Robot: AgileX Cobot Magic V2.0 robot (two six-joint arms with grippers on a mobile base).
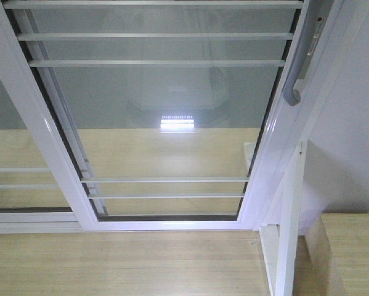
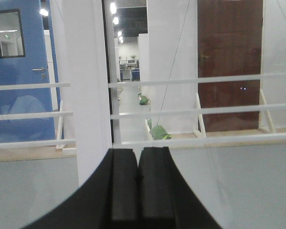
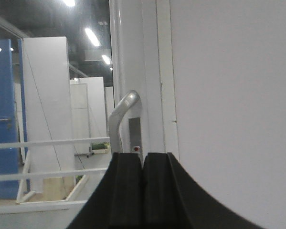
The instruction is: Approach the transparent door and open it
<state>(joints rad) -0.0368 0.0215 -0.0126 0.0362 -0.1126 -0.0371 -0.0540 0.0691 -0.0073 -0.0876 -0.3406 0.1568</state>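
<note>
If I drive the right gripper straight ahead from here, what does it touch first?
Probably the white frame of the glass door, right beside the grey handle, which sits slightly left of the line of the shut right gripper. Depth is hard to judge from this view.

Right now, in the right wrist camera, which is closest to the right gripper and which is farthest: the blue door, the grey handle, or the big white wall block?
1. Grey handle, just above the right gripper, slightly left.
2. White wall block, left, behind the transparent door.
3. Blue door, far left, partly behind the block.
</note>
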